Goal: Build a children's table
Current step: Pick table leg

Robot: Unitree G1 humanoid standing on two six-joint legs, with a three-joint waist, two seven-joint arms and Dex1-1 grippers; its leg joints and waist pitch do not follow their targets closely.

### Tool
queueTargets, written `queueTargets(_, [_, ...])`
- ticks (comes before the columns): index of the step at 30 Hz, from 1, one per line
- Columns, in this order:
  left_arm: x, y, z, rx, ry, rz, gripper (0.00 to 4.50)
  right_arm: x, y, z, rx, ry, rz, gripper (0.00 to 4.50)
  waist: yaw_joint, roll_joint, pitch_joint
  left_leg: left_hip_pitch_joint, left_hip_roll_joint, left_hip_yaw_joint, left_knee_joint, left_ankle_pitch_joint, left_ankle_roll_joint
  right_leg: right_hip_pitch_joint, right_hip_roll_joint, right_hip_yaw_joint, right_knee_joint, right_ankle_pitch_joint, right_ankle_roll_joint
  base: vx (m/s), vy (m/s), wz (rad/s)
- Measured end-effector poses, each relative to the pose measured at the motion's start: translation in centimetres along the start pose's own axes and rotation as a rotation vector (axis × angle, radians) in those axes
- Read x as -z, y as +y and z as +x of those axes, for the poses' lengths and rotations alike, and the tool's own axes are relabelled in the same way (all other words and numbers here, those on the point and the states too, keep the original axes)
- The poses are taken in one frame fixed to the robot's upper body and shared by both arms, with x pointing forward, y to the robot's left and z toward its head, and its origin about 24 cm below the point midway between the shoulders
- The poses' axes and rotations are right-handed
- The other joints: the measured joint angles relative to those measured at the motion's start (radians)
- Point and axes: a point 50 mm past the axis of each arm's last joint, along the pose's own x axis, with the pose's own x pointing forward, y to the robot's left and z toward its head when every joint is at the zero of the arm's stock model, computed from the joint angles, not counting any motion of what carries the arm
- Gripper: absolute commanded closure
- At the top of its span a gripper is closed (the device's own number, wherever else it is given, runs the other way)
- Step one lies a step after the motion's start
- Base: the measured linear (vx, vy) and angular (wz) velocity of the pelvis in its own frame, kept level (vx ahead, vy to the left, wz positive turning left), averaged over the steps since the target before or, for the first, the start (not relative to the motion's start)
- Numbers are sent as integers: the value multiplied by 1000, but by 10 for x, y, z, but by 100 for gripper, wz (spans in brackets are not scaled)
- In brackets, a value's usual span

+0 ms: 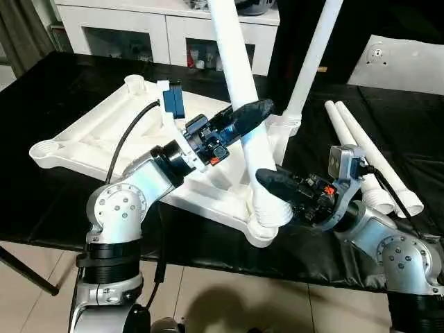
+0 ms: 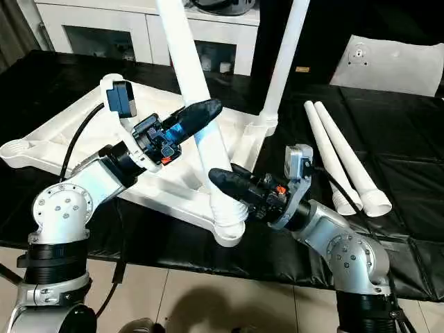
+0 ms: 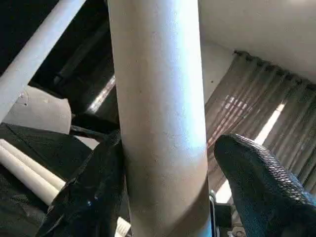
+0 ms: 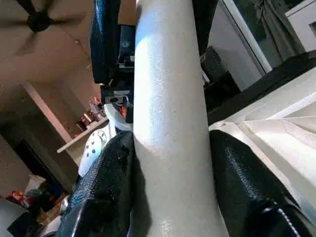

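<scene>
1. In the left eye view, the tabletop (image 1: 104, 139) lies underside up on the black table (image 1: 62, 201), one corner at the near edge. A leg (image 1: 239, 90) stands tilted in that near corner socket (image 1: 267, 220); a second leg (image 1: 316, 52) stands in the next socket, and two spare legs (image 1: 364, 152) lie toward the right edge.

2. In the right eye view, our left gripper (image 2: 198, 118) holds the tilted leg partway up, and our right gripper (image 2: 225, 182) holds it low, just above the socket.

3. In the left wrist view, one finger (image 3: 94, 187) presses the tube while the other finger (image 3: 261, 182) stands slightly off it, so the jaws are loosely spread around the leg.

4. In the right wrist view, both fingers (image 4: 106, 187) pinch the leg from either side.

5. We judge the leg a light, stiff, hollow tube, smooth and likely slippery. Holding it low near the socket steers the foot; the higher hold corrects the lean.
</scene>
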Motion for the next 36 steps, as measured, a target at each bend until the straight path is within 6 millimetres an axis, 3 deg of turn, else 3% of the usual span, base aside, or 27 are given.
queueTargets(27, [-3, 3, -7, 47, -149, -262, 166, -4, 4, 3, -9, 17, -26, 259, 0, -1, 0, 0, 0, 0, 0, 0, 0, 0, 0, 0, 0, 0, 0, 0, 0, 0])
queueTargets(32, [-3, 5, -9, 19, -136, -253, 205, -3, 4, 3, -3, 21, -25, 259, 0, -1, 0, 0, 0, 0, 0, 0, 0, 1, 0, 0, 0, 0, 0, 0, 0, 0])
queueTargets(36, [-3, 7, -6, -30, -86, -126, 212, -3, 2, 2, 25, 35, -34, 259, 0, -1, 0, 0, 0, 0, 0, 0, 0, 1, 0, 0, -1, 1, 1, 0, 0, 0])
